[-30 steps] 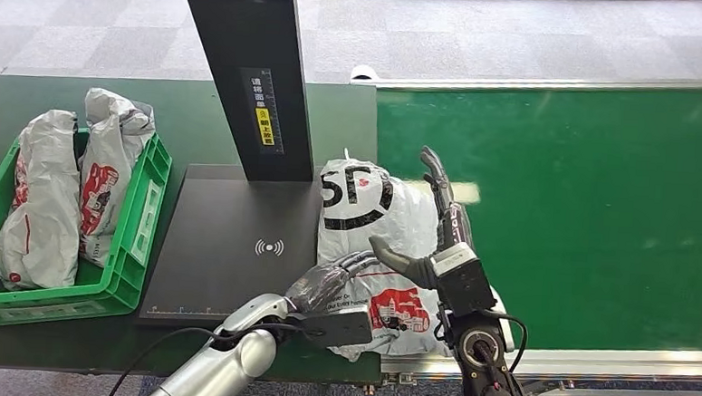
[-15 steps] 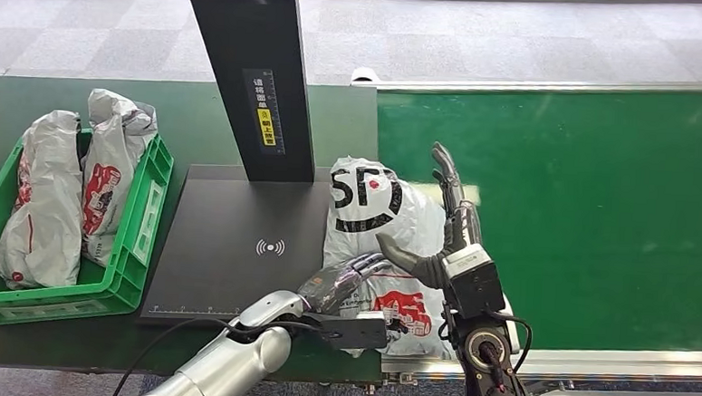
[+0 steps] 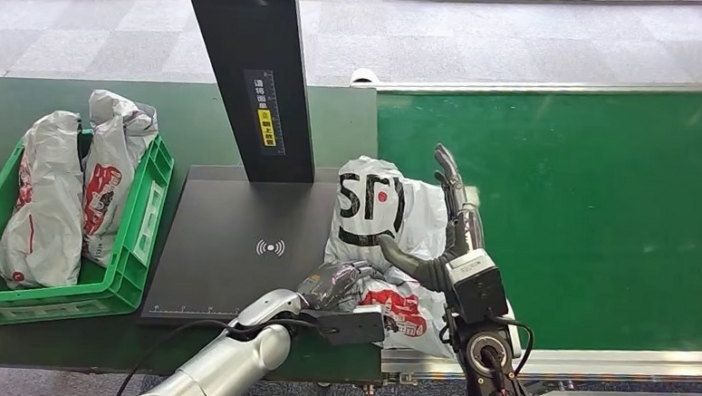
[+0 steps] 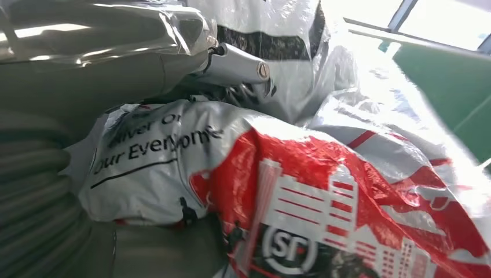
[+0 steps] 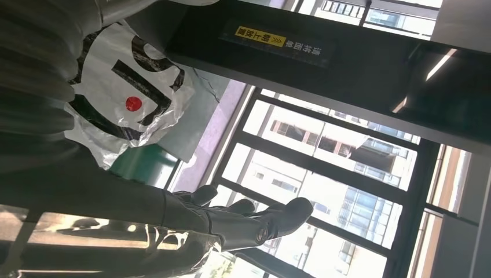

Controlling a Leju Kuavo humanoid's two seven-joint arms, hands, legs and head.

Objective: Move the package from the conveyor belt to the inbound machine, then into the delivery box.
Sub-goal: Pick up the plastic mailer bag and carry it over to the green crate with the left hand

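Observation:
The package is a white plastic bag with a black SF logo and red print. It sits bunched up where the green conveyor belt meets the black inbound machine platform. My left hand grips its near left side with curled fingers. My right hand presses flat along its right side, thumb across the front. The bag is squeezed between the two hands. In the left wrist view the package lies right against the hand. In the right wrist view the package shows beside the straight fingers.
The machine's black column rises behind the platform. A green crate at the left holds two similar bags. The belt's metal edge runs along the near side.
The hands have closed in on the package. It has bunched up and risen, and its logo end now stands more upright. It has shifted slightly to the right.

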